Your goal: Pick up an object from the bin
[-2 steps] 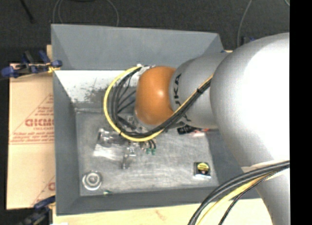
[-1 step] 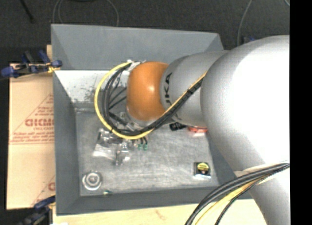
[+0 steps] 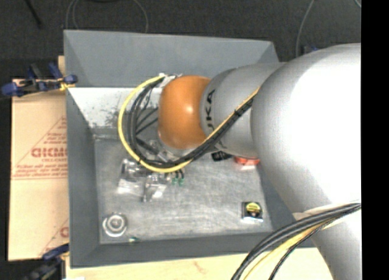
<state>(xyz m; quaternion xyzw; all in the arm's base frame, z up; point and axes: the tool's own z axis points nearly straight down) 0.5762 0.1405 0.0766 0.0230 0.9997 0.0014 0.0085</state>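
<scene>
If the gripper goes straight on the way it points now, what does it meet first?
Probably the pale, shiny thing lying left of centre on the bin floor, directly under the gripper. Depth is unclear, so they may be touching. The small green thing sits just beside that line.

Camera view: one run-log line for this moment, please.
end effector: low in bin, left of centre | nearest: small green thing | round silver disc: lower-left corner, untouched

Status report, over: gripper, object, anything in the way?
Gripper low, left of bin centre. Small green thing beside it. Round silver disc lower left, black-yellow piece right, apart.
</scene>
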